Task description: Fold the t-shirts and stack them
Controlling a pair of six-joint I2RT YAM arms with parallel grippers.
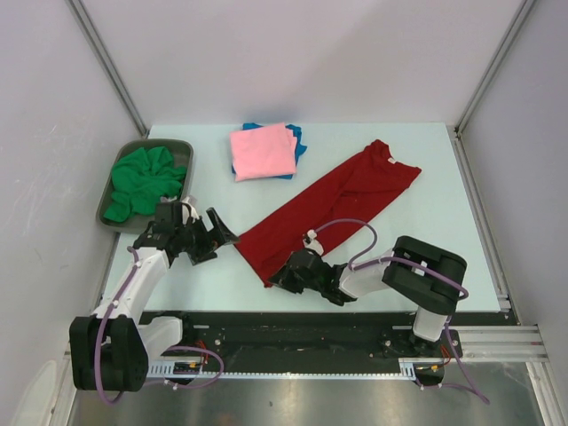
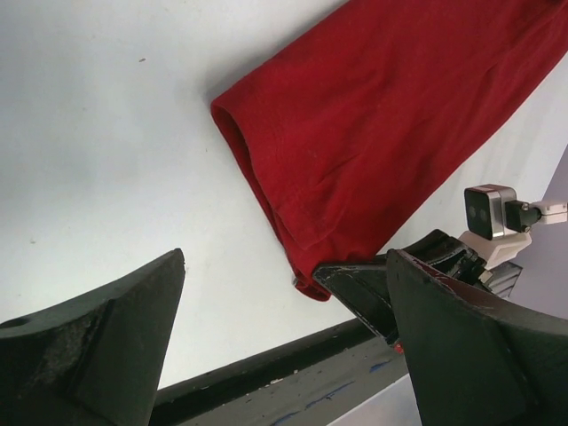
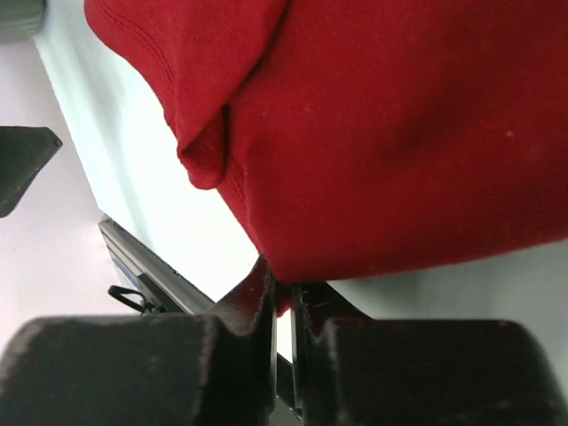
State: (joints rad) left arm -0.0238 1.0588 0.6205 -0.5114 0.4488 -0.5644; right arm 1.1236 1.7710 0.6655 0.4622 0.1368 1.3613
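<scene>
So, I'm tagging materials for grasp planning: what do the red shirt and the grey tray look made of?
Red shirt: soft matte knit cloth, judging by its stitched hem and limp folds. Grey tray: rigid, dull-finished, smooth rim; metal or plastic, the view leaves that open.

Worktop (image 1: 444, 200): pale blue-green, flat and matt; white panels (image 1: 293, 53) stand at its back and sides; a black rail (image 1: 293, 330) runs along its near edge.
Middle: dark red t-shirt (image 1: 328, 209) lying as one long narrow strip; it runs diagonally from near left to far right; collar at the far right end, hem close to the near edge.
Back centre: blue t-shirt (image 1: 300, 140), folded, flat on the worktop; a folded pink t-shirt (image 1: 263, 152) lies on it and covers most of it; the pile sits apart from the red cloth.
Far left: grey tray (image 1: 164, 142) at the worktop's left edge; a green t-shirt (image 1: 144, 180) lies bunched inside it.
</scene>
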